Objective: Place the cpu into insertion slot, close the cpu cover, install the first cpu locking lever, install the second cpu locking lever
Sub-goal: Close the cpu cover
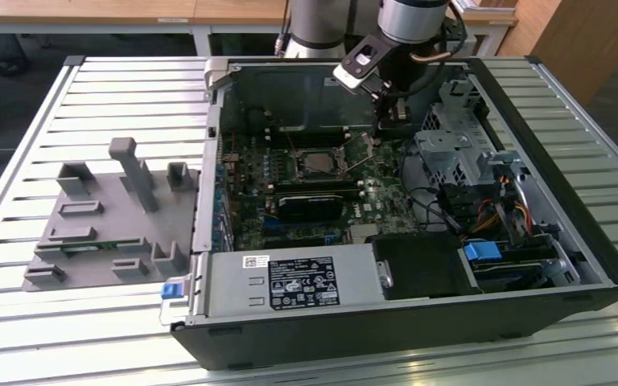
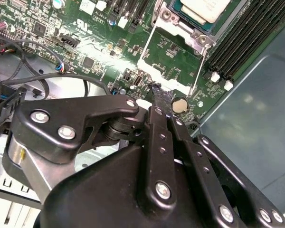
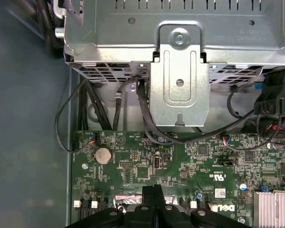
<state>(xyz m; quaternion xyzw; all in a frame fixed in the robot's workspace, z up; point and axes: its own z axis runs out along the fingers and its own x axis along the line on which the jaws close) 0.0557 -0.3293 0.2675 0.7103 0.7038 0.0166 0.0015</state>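
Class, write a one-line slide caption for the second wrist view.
Shut gripper beside open cpu cover; cpu sits in insertion slot.

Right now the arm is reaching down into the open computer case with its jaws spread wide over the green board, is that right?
Not quite. The jaws of the gripper are shut, their tips pressed together with no gap, as both wrist views show. The rest holds: the arm reaches down into the open computer case, over the green board.

Bright, even light — glare on the slatted table [image 1: 73, 338].
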